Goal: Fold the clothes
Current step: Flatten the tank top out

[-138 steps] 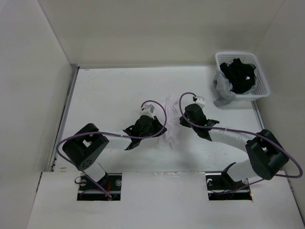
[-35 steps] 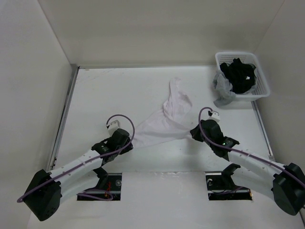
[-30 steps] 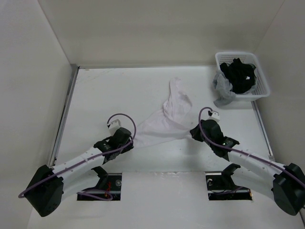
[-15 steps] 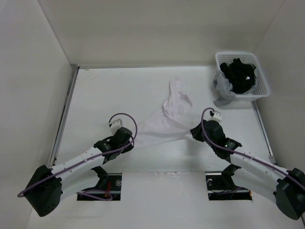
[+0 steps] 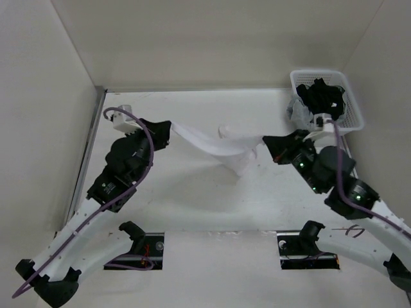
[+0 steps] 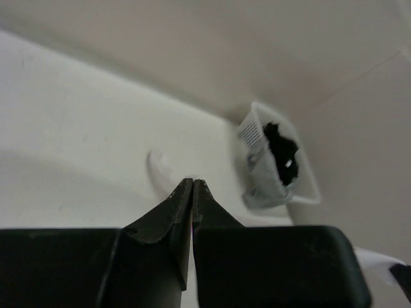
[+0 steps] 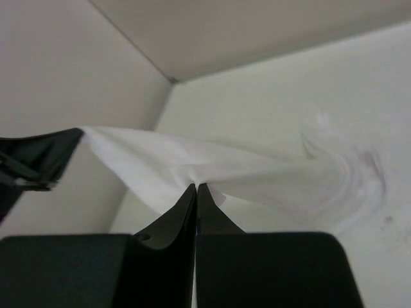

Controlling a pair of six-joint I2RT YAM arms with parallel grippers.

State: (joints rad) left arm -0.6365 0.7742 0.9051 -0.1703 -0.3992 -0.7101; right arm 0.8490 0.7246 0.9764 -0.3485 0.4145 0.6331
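Seen from above, your left gripper (image 5: 168, 126) sits toward 10 o'clock over the table (image 5: 192, 199), its jaws pressed together on one end of the clothes (image 5: 215, 146). Your right gripper (image 5: 265, 142), toward 3 o'clock, pinches the opposite end between closed tips. The white garment is strung between the two claws, sagging lowest nearer the right one. Farther back at 2 o'clock, the basket (image 5: 355, 115) holds a black heap (image 5: 323, 99), with a grey cloth (image 5: 295, 110) draped over its left rim.
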